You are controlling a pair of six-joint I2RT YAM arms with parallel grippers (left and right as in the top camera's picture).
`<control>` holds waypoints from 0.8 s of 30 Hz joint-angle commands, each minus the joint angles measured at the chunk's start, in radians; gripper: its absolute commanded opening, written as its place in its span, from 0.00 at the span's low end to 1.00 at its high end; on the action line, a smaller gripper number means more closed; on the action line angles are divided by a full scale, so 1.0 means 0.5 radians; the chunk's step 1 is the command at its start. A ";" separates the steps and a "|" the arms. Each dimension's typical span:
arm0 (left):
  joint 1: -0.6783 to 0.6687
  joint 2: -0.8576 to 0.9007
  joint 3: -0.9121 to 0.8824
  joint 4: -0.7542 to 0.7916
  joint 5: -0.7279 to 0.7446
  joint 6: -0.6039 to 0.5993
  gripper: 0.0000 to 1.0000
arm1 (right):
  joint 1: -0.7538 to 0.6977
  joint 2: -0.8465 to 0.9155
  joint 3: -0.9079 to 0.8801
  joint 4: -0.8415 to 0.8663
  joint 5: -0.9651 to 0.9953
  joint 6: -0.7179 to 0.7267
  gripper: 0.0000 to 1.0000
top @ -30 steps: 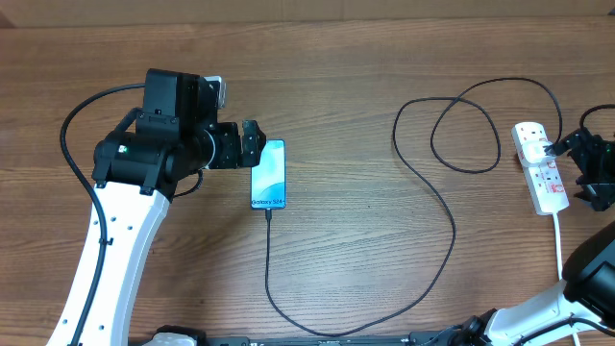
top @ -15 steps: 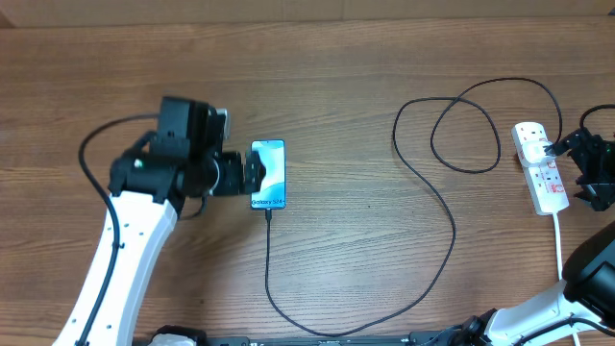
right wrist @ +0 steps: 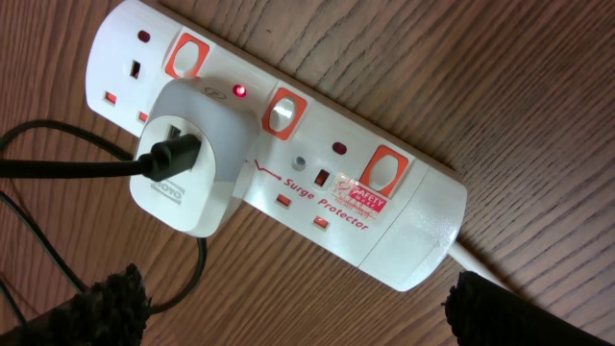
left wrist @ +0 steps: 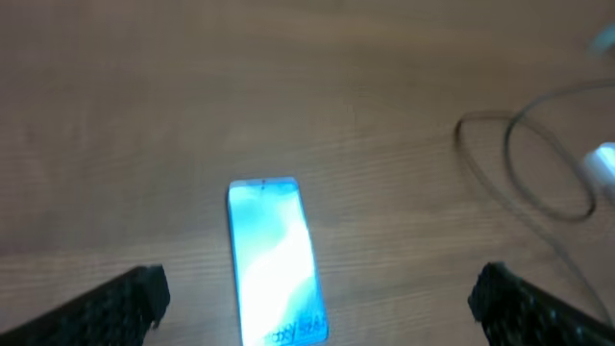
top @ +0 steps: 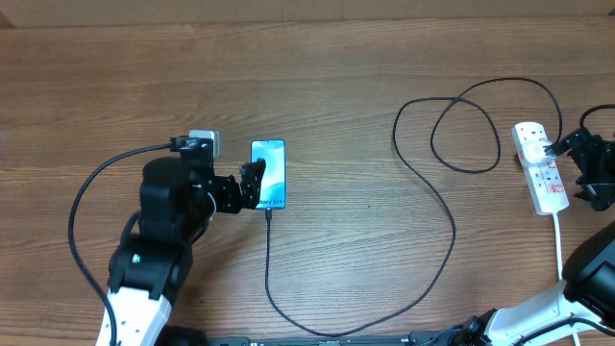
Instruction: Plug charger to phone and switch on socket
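Wooden surface (top: 346,58): brown planked board that carried everything below.
Phone (top: 268,175): slim rectangular smartphone with a bright blue-teal screen and black bezel. It lay flat, left of centre, with the dark "Galaxy" text at the short edge nearest the robot. In the left wrist view (left wrist: 279,259) it sat between the two fingertips.
Charger (top: 267,255): long thin black cable. Its small tip met the phone's near short edge and looked seated. From there it swept across the surface in loose loops to the far right.
Socket (right wrist: 317,192): white elongated power strip with red-framed switches, lying at the right edge (top: 540,178). Its thicker white cord (top: 559,245) trailed toward the robot.
Adapter (right wrist: 187,168): white plug block pushed into one outlet, with the black lead entering its face. The other outlets looked empty.
Indicator (right wrist: 238,91): small red lamp lit beside the adapter, so that outlet was probably live.
Left jaws: spread wide and empty, high above the table. They were not touching the phone.
Right jaws: spread wide and empty, hanging over the socket.
Handling: the phone would be light, smooth and fragile, best pinched across its long edges. The charger would be limp, so it should be held by the stiff tip. A switch would need only a firm fingertip press.
Containers: none in view.
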 commanded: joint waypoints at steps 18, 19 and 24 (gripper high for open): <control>0.005 -1.127 -0.663 0.853 -0.012 -0.026 1.00 | 0.010 -0.041 -0.005 -0.001 -0.016 0.005 1.00; 0.009 -1.196 -0.705 0.853 -0.012 -0.026 0.99 | 0.010 -0.041 -0.005 -0.001 -0.016 0.005 1.00; 0.080 -1.472 -0.851 0.851 -0.011 -0.026 1.00 | 0.010 -0.041 -0.005 0.000 -0.016 0.005 1.00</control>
